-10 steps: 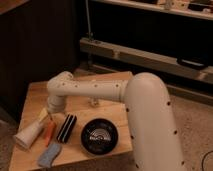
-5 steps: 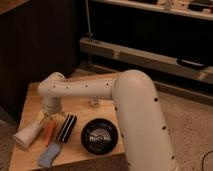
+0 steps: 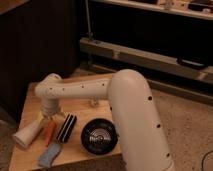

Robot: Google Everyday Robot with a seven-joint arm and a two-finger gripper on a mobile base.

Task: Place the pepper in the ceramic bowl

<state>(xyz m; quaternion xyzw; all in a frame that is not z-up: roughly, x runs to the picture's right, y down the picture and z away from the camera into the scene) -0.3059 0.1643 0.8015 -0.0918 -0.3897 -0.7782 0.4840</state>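
Crowding is endangering the pickup: the gripper [image 3: 46,116], fingers spread wide, is hovering by the slender orange pepper [image 3: 50,134], risking knocking the flanking whitish plastic cup [image 3: 27,134] and black ridged bar [image 3: 66,129].

Whitish cup [image 3: 26,136], black brush [image 3: 66,129], blue cloth [image 3: 49,156] on table [image 3: 28,107].

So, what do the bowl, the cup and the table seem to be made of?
Bowl: probably glazed ceramic; black, glossy, with pale marks in its centre.
Cup: likely plastic; whitish, half see-through.
Table: wood, by its light tan matte top.
Gripper, hanging over the cup and pepper: off-white smooth shell, perhaps plastic.
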